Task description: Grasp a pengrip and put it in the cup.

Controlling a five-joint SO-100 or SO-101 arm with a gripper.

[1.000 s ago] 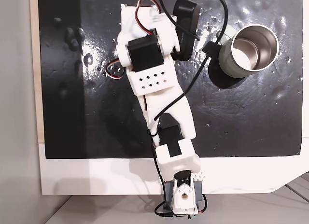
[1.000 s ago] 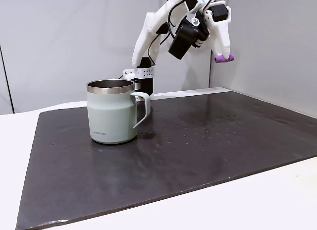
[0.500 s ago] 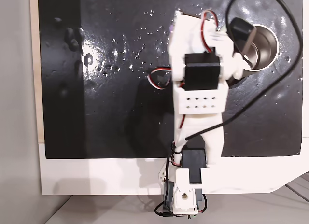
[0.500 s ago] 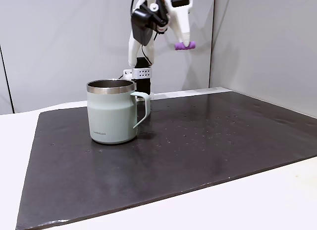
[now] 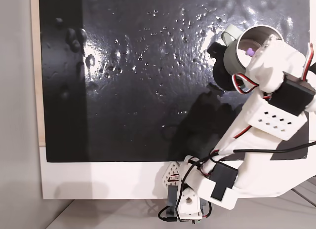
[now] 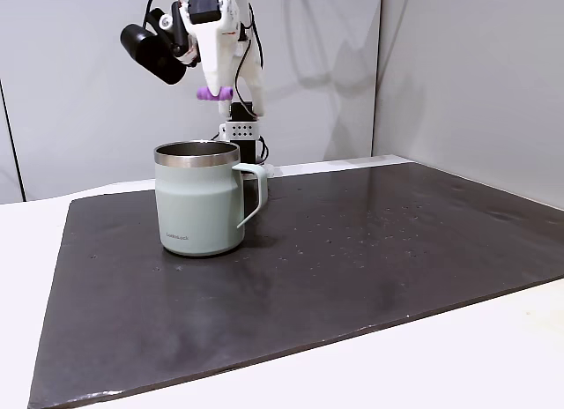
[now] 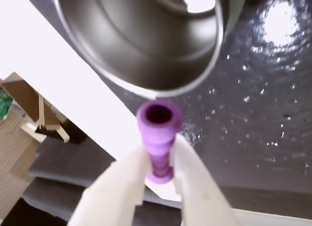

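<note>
The arm has swung across, so the claw [image 6: 215, 93] now hangs above the cup [image 6: 198, 211]. It holds the purple pengrip [image 7: 159, 138] tight. Letting go comes next, I think.

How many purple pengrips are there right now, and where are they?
1. The pengrip is clamped in the pincer, held in the air above the cup. In a fixed view from above, it sits over the cup's opening. The cup's inside is only partly visible.
</note>
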